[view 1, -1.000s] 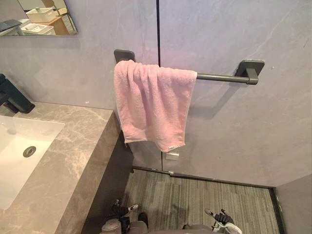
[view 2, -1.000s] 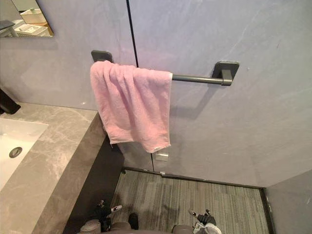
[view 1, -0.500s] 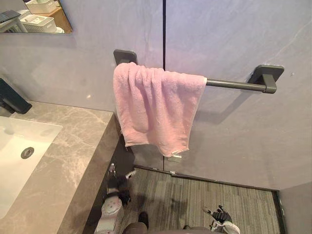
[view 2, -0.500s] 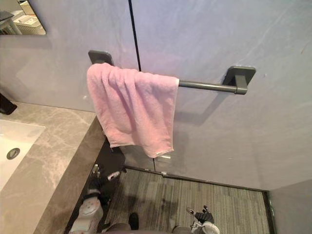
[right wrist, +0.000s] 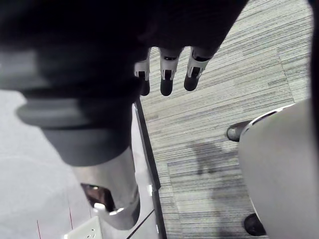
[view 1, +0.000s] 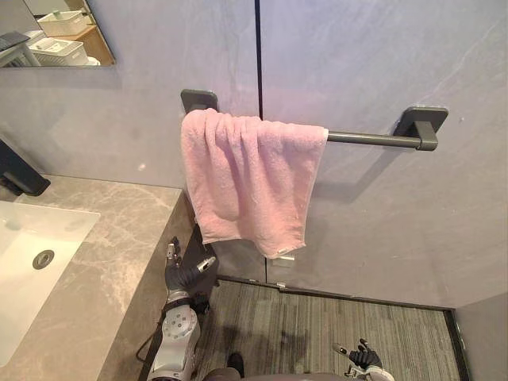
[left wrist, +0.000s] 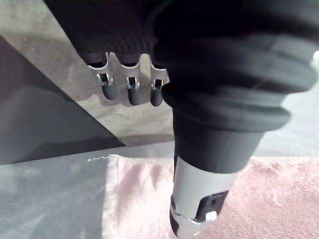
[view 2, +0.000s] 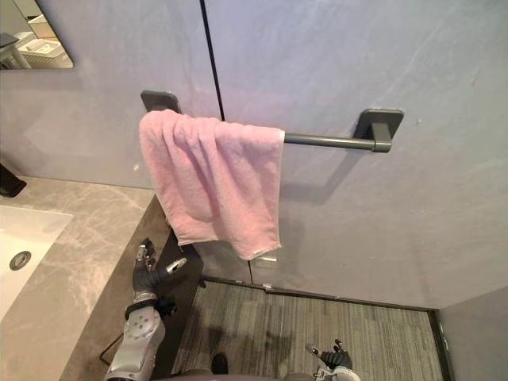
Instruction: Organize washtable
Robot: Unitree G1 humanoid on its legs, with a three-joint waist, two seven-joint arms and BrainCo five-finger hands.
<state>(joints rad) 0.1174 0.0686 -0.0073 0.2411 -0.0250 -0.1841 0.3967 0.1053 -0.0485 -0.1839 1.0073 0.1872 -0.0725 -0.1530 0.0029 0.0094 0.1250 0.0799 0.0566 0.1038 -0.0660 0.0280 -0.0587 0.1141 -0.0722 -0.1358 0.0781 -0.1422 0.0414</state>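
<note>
A pink towel [view 1: 250,178] hangs bunched over the left end of a dark wall rail [view 1: 373,140], with its lower edge well above the floor. My left hand [view 1: 184,270] is raised beside the end of the stone counter [view 1: 119,238], just below and left of the towel's lower corner. Its fingers are open and hold nothing. The left wrist view shows the fingers [left wrist: 130,89] straight, with the towel [left wrist: 134,194] past them. My right hand [view 1: 361,357] hangs low over the carpet at the bottom right, open and holding nothing.
The counter holds a white sink [view 1: 32,262] with a black faucet [view 1: 20,171] at its back. A mirror [view 1: 55,32] is on the wall at the upper left. Grey striped carpet [view 1: 333,325] covers the floor below the rail.
My left hand has risen from low at my side to beside the counter's end, close under the towel. The camera shifted slightly. The towel and my right hand have stayed put.
</note>
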